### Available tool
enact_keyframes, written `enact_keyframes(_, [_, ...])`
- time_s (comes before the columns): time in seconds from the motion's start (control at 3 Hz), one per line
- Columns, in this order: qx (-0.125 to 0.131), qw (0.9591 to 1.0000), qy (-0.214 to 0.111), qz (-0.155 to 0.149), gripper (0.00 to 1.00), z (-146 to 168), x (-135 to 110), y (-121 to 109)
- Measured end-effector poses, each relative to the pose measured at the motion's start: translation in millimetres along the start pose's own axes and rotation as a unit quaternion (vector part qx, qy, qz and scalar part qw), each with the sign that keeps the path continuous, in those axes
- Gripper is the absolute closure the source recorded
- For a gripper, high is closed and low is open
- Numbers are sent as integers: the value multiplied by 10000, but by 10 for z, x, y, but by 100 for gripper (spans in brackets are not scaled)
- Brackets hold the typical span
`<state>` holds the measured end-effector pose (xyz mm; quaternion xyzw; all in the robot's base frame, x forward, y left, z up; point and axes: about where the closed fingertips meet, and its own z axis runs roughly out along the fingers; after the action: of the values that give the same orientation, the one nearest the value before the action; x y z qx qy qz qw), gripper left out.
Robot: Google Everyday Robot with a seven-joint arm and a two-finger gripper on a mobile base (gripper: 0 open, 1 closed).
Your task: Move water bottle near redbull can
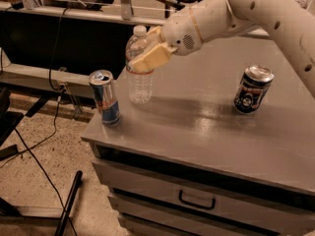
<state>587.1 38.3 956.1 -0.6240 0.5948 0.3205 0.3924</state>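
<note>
**Jaws clenched on the water bottle**

The grey cabinet takes up most of the scene. The white arm reaches across it, and its gripper clasps the bottle's upper half. The bottle is upright near the cabinet's left edge, just beside the redbull can at the corner. A dark can stands well apart.

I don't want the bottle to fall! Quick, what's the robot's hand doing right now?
Gripper: closed, holding the water bottle around its upper part, over the table beside the redbull can.
</note>
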Motion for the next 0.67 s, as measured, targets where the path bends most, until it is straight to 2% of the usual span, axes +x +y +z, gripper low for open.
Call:
enact_keyframes(0.33, [-316,9992,-18,-236,88,187,-44,156])
enact_keyframes(0.67, [-354,9990,-20,-255,66,216,-51,173])
